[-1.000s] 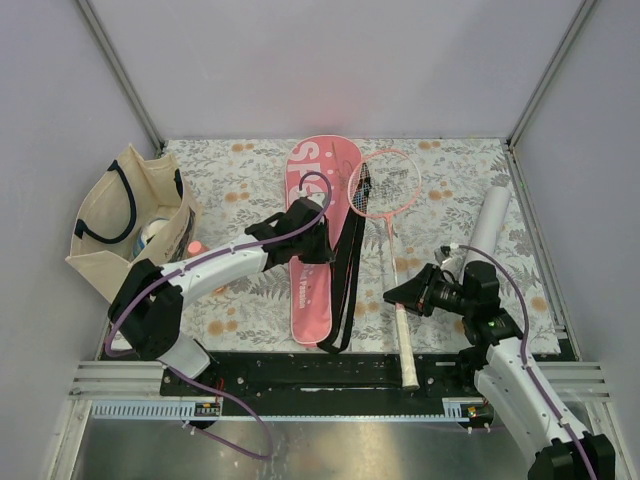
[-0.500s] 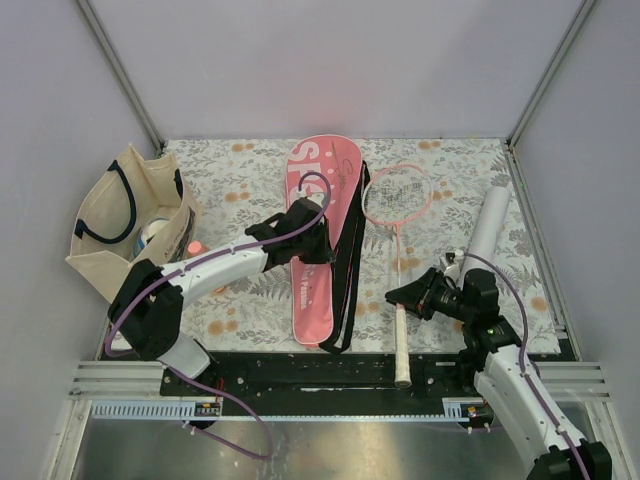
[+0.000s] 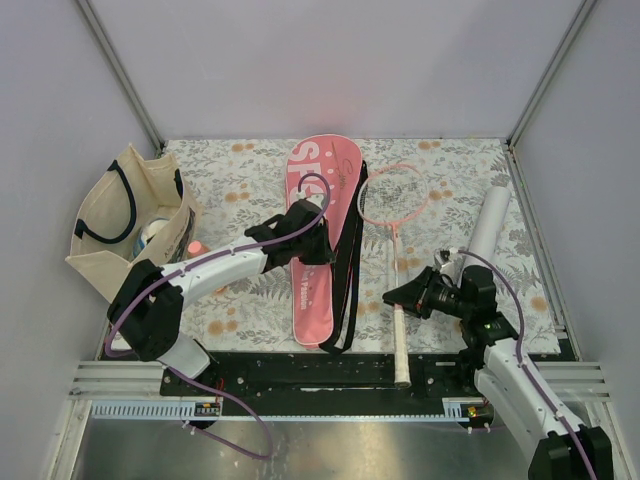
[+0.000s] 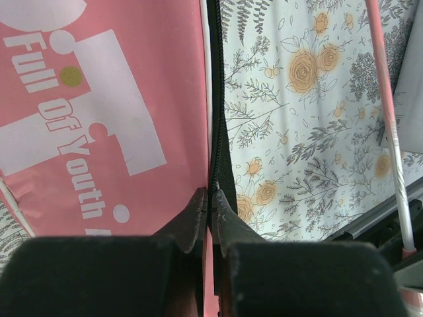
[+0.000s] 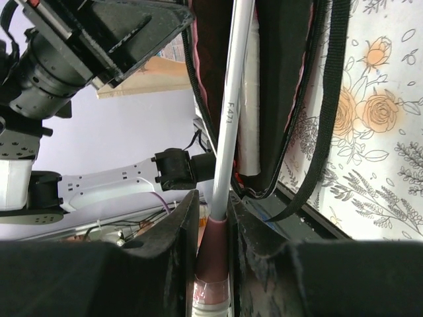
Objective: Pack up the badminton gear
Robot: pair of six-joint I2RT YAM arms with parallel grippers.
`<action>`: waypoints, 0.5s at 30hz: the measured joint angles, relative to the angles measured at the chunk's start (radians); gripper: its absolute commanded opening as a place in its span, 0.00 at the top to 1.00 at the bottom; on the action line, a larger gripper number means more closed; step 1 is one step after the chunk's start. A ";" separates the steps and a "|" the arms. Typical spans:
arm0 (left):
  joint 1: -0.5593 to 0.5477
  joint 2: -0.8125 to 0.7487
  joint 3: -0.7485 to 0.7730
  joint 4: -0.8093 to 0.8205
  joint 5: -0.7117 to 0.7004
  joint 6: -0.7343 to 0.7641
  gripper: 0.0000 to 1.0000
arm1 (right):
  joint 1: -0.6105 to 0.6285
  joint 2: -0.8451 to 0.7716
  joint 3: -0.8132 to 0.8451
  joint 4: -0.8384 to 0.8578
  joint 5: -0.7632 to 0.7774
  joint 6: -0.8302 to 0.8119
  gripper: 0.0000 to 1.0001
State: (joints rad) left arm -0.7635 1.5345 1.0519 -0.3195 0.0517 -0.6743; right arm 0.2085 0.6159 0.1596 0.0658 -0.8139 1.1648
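The pink cover [image 3: 312,225] lies lengthwise mid-table, its black strap [image 3: 347,270] along its right side. My left gripper [image 3: 322,246] is shut on the cover's zipper edge [image 4: 221,132], pinched at the fingertips [image 4: 198,205]. A pink-framed racket [image 3: 393,195] lies just right of the cover, its head's left rim against the strap. My right gripper [image 3: 396,297] is shut on that racket where the shaft [image 5: 228,112] meets the handle [image 3: 400,345]. In the right wrist view the shaft runs toward the cover's dark opening [image 5: 277,79]. The white tube [image 3: 487,225] lies at the right.
A beige tote bag [image 3: 130,215] with navy handles stands at the left edge, a small orange bottle [image 3: 195,246] beside it. The floral mat [image 3: 250,190] ends at a black rail [image 3: 300,370] by the arm bases. Grey walls close in the back and sides.
The racket in my right gripper has hardly moved, its head still against the cover's strap. The left gripper has kept its hold.
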 measured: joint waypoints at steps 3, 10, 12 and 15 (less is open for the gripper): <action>0.000 -0.001 0.000 0.001 0.000 0.000 1.00 | 0.001 -0.054 0.019 -0.063 0.007 -0.020 1.00; 0.000 -0.001 0.000 0.008 0.003 0.000 1.00 | 0.001 -0.156 0.059 -0.195 0.027 -0.055 1.00; 0.001 -0.002 -0.004 0.023 0.010 0.000 1.00 | 0.001 -0.148 0.058 -0.195 0.020 -0.054 1.00; 0.002 -0.002 -0.015 0.041 0.023 -0.001 1.00 | 0.001 -0.116 0.056 -0.188 -0.003 -0.050 1.00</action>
State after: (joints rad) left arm -0.7616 1.5326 1.0370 -0.2783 0.0742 -0.6750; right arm 0.2096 0.4995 0.2153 -0.1223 -0.8169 1.1145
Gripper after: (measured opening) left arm 0.027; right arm 0.279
